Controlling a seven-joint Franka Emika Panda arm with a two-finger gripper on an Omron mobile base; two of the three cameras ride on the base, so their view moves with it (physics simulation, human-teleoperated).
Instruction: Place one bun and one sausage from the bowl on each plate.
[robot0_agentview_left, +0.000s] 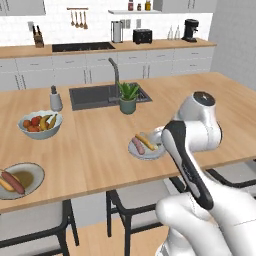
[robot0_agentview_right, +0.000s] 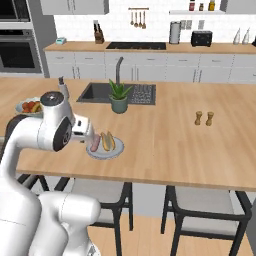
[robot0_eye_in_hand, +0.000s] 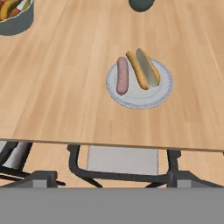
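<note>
Plate (robot0_eye_in_hand: 139, 97) with bun (robot0_eye_in_hand: 143, 68), sausage (robot0_eye_in_hand: 122, 75) ahead of open gripper.

Wooden bowl (robot0_agentview_left: 20, 180) cropped at left

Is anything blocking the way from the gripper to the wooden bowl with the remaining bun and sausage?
Nothing visible does. Bare counter lies between the filled plate by the arm and the bowl at the counter's near left; the fruit bowl sits farther back.

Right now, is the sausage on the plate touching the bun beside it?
Apart. The hand view shows a strip of bare plate between the sausage and the bun.
</note>
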